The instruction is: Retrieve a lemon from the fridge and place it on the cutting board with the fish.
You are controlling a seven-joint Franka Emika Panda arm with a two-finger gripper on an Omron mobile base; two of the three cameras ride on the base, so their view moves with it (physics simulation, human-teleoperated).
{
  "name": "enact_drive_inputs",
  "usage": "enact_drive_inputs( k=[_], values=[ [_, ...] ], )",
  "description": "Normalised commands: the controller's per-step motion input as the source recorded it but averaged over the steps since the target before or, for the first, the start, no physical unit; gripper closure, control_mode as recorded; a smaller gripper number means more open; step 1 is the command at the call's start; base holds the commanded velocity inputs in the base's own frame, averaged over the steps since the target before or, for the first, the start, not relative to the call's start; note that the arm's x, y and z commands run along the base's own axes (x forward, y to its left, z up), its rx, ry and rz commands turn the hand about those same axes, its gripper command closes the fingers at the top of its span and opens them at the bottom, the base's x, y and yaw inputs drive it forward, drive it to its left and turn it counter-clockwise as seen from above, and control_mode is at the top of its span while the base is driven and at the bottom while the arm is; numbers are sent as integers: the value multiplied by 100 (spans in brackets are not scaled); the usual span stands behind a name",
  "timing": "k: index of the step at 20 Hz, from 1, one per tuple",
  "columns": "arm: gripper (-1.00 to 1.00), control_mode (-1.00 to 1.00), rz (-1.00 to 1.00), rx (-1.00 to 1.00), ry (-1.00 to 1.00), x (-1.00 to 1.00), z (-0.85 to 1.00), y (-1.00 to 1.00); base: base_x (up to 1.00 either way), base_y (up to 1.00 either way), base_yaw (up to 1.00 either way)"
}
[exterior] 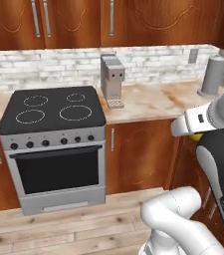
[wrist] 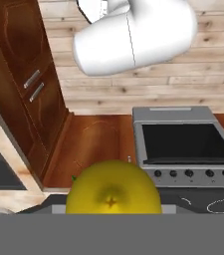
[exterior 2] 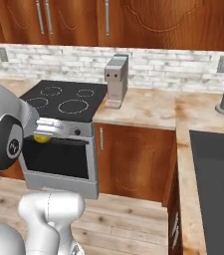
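Observation:
The lemon [wrist: 113,189], bright yellow, sits large at the bottom of the hand view, held close to the camera. In the left base view the lemon [exterior: 197,137] peeks out under the white hand at the right, and my gripper [exterior: 194,132] is shut on it. In the right base view the lemon [exterior 2: 42,139] hangs at the left in front of the stove's edge, with the gripper [exterior 2: 46,133] around it. The fridge, the cutting board and the fish are out of view.
A black-topped stove with oven [exterior: 51,107] stands among brown cabinets. On the marble counter [exterior: 148,102] are a grey coffee machine [exterior: 112,79] and a grey cylinder [exterior: 213,74]. A dark inset [exterior 2: 218,169] lies in the right counter. Wooden floor [exterior: 83,229] lies below.

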Motion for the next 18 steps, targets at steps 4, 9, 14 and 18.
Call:
enact_drive_inputs(
  k=[4,9,14,18],
  values=[
    [100,100,0,0,0,0,0,0,51,12,28],
    [100,100,0,0,0,0,0,0,48,21,43],
    [100,100,0,0,0,0,0,0,74,0,51],
    [100,100,0,0,0,0,0,0,81,0,39]
  ],
)
